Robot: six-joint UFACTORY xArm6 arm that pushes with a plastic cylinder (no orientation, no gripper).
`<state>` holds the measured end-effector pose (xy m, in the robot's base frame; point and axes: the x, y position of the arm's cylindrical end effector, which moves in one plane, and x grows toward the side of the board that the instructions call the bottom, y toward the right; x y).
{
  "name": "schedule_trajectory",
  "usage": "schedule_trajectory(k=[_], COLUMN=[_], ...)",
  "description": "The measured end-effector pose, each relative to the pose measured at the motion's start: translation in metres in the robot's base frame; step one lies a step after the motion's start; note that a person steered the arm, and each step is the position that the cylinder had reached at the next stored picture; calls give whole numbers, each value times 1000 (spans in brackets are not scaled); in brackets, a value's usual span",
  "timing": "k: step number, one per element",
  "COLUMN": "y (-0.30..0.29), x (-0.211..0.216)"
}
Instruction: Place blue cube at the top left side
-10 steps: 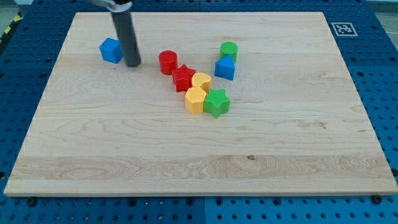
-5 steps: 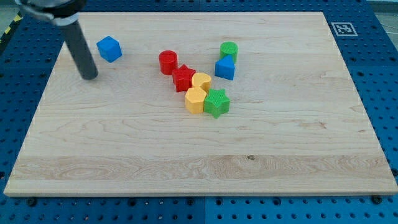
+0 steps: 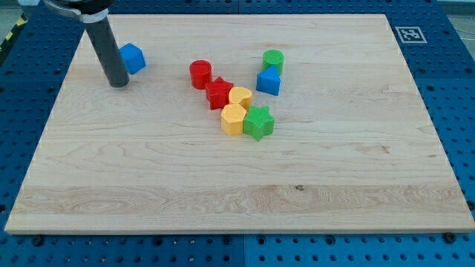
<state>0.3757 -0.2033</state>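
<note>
The blue cube [image 3: 133, 58] lies on the wooden board [image 3: 237, 185] near the view's top left. My tip [image 3: 118, 84] rests on the board just below and to the left of the cube, and the rod hides the cube's left edge. I cannot tell whether the rod touches the cube.
A cluster lies right of the cube: a red cylinder [image 3: 200, 74], a red star [image 3: 218, 93], a yellow half-round block [image 3: 240, 96], a yellow hexagonal block [image 3: 233, 119], a green star [image 3: 259, 122], a second blue block [image 3: 269, 81] and a green cylinder [image 3: 273, 60].
My tip went from the cube's right side round to its lower left, then moved back up and right towards it. The cube shifted slightly to the left and up.
</note>
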Motion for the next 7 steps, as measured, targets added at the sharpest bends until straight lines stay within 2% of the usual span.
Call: schedule_trajectory(k=[2,3,5,6,7], y=[7,7,7,7,6], x=[-18,-63,-121,-126,-109])
